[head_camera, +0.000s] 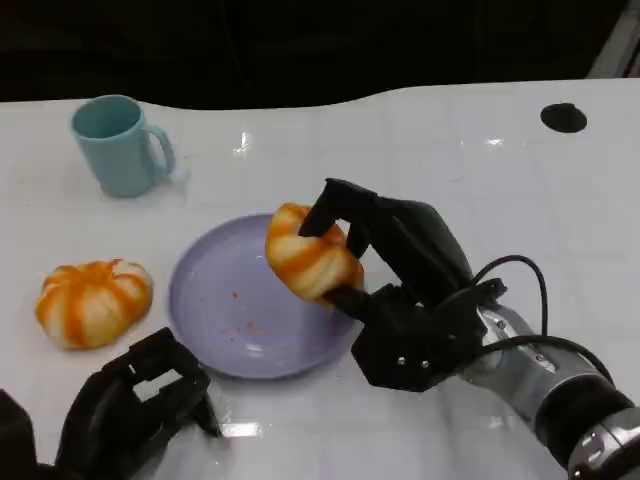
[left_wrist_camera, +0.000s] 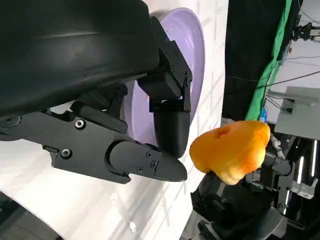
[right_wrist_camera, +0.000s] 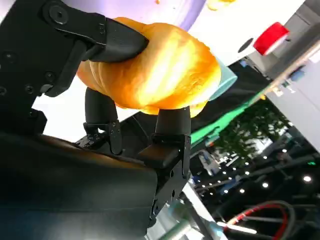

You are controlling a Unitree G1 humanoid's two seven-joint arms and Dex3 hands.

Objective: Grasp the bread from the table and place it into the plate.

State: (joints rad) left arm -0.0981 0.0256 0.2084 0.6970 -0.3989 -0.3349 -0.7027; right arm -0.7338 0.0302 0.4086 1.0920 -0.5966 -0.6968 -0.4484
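Observation:
My right hand [head_camera: 395, 290] grips an orange-and-white bread roll [head_camera: 308, 257] and holds it above the right part of the lavender plate [head_camera: 215, 300]. The right wrist view shows the same roll [right_wrist_camera: 155, 72] clamped between the black fingers [right_wrist_camera: 112, 35]. From the left wrist view the roll [left_wrist_camera: 230, 150] hangs in the air beyond the plate [left_wrist_camera: 192, 60]. A second striped roll [head_camera: 92, 300] lies on the white table left of the plate. My left hand [head_camera: 135, 410] hovers above the table at the front left with its fingers curled in and nothing in them.
A light blue mug [head_camera: 120, 145] stands at the back left of the table. A black round hole [head_camera: 563, 117] marks the table's far right. The table's far edge runs along a dark background.

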